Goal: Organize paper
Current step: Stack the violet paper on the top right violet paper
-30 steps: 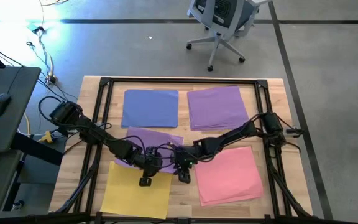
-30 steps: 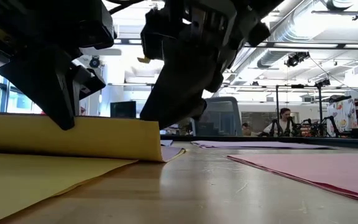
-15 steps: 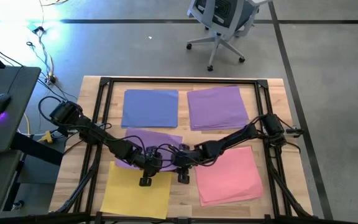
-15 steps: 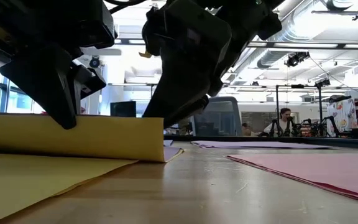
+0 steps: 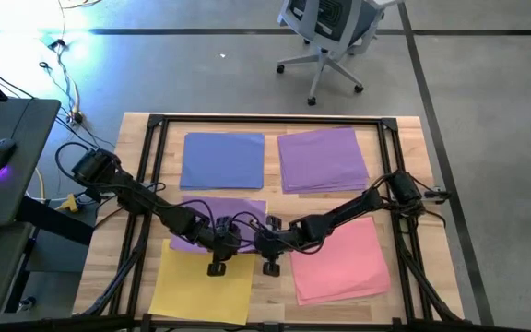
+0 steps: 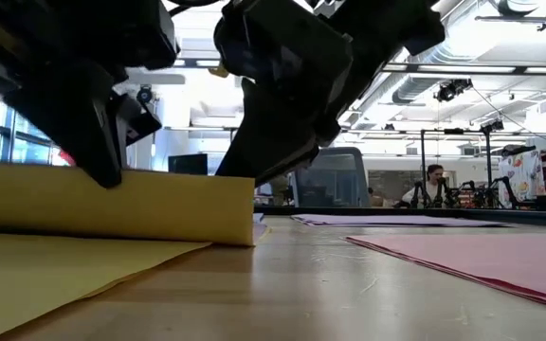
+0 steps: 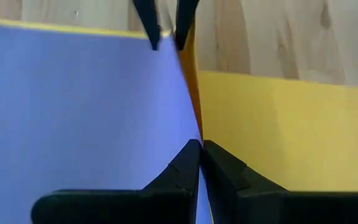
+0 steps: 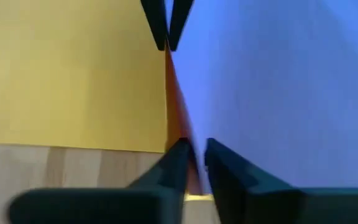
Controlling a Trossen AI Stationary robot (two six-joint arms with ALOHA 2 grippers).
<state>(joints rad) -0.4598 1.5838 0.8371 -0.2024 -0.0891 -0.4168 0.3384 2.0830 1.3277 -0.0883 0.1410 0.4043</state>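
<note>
Yellow paper (image 5: 201, 284) lies near left, and a yellow edge stands up as a low wall (image 6: 112, 204). Behind it lies a purple sheet (image 5: 218, 210), whose near edge rises against the wall's far face (image 7: 86, 106). My left gripper (image 5: 221, 247) and my right gripper (image 5: 258, 245) face each other along this raised edge, the left shut on it, the right still closing on it. Each shows far off in the other's wrist view. My left gripper pinches the raised edge (image 7: 199, 134) between its two fingers, yellow on the near face and purple on the far face. The fingers slant down from the table's left and lie along the edge. The paper stands upright and its lower part stays on the table. My right gripper is closing on the same raised edge (image 8: 180, 127) near the wall's right end (image 6: 240, 204), yellow on one face and purple on the other. It slants down from the table's right, along the edge. The edge stands upright between the two grippers.
A periwinkle blue sheet (image 5: 222, 159) lies far left, a purple stack (image 5: 323, 159) far right and a pink stack (image 5: 341, 260) near right. A black frame (image 5: 275, 120) runs round the table. An office chair (image 5: 330, 37) stands beyond it. A person (image 6: 432, 185) sits far back.
My right arm has swung a little toward the table's near edge, bringing its gripper closer to my left gripper. The raised yellow wall stands slightly taller, and its right end reaches a little farther right.
</note>
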